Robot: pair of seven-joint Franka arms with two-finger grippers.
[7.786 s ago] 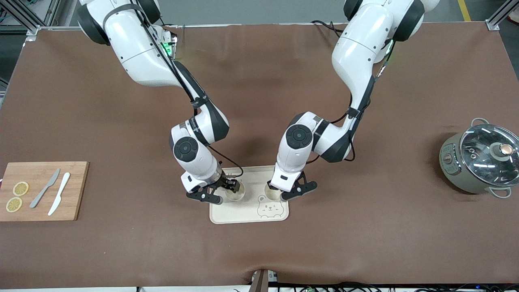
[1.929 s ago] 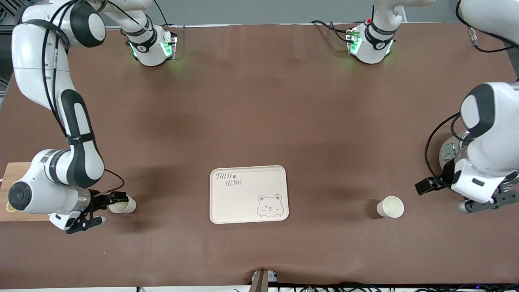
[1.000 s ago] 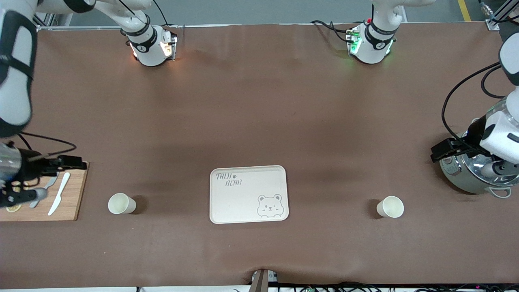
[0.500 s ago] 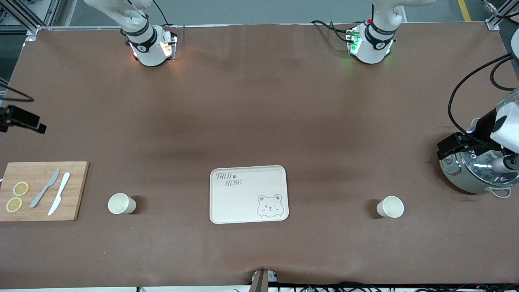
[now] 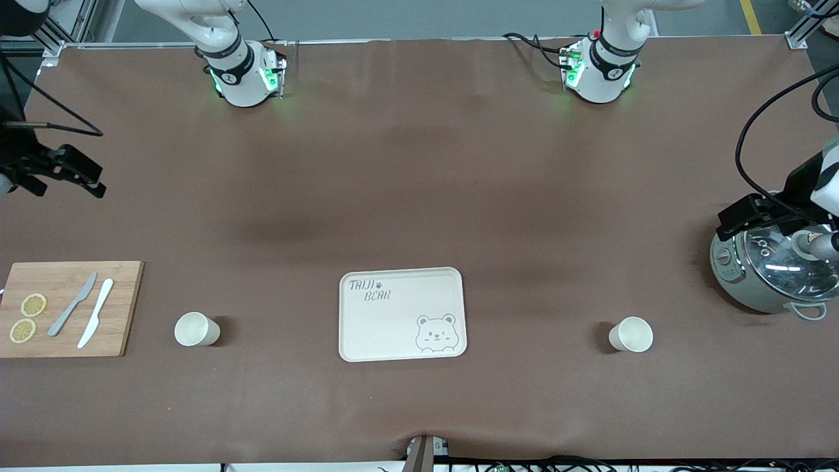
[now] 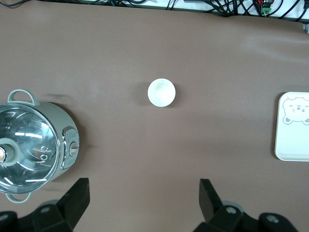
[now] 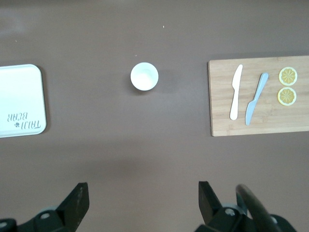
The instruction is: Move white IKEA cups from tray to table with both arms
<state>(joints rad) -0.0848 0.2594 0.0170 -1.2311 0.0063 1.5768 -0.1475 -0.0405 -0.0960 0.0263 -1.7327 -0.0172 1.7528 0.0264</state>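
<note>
- The brown tabletop (image 5: 419, 196) is carrying everything in sight.
- A lidded grey pot (image 5: 773, 272) is sitting at the left arm's end of the tabletop.
- A wooden cutting board (image 5: 69, 308) is lying at the right arm's end, holding a grey knife (image 5: 72, 304), a white knife (image 5: 96, 313) and two lemon slices (image 5: 27, 317).
- The bear-printed tray (image 5: 402, 314) is lying bare in the middle, between the two cups.
- The left gripper (image 5: 777, 226) is hanging in the air over bare tabletop beside the pot, its jaws spread wide and holding nothing.
- The right gripper (image 5: 56, 174) is hanging over bare tabletop at the right arm's end, its jaws likewise spread wide and holding nothing.
- One white IKEA cup (image 5: 631, 334) is standing upright on the tabletop between the tray and the pot, well apart from both.
- The other white IKEA cup (image 5: 193, 329) is standing upright between the tray and the cutting board, closer to the board.
</note>
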